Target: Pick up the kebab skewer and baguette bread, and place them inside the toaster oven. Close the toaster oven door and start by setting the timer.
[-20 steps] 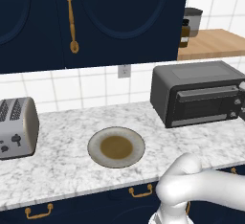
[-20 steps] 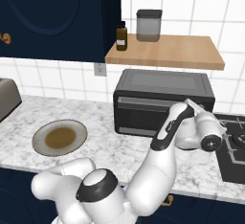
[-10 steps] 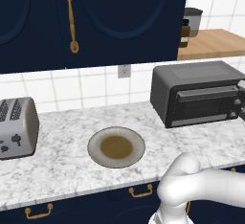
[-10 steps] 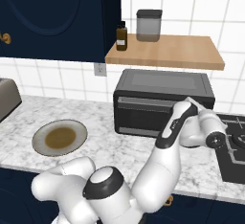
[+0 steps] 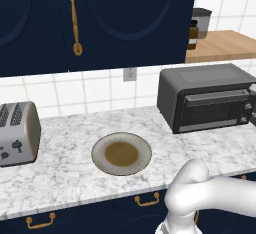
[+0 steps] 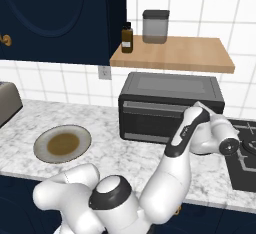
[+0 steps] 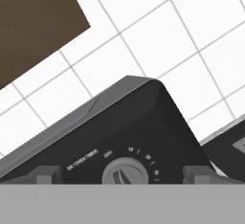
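The dark grey toaster oven [image 5: 205, 98] stands on the counter at the right, and its door [image 5: 210, 112] is shut upright with the bar handle along the top. My wrist [image 6: 220, 139] hangs at the oven's right end. In the hand view my gripper [image 7: 122, 176] is open; its fingertips [image 7: 48, 174] stand either side of the timer knob [image 7: 125, 172], apart from it. The kebab skewer and the baguette bread are hidden.
A round plate [image 5: 121, 153] with a brown centre lies bare on the marble counter. A silver two-slot toaster [image 5: 17, 133] stands at the left. A wooden shelf [image 6: 172, 53] with a canister and a bottle hangs above the oven. A stove top [image 6: 245, 153] lies at the right.
My hand has drifted a little to the right along the oven's front toward its knob end. The oven, the plate and the toaster have stayed put.
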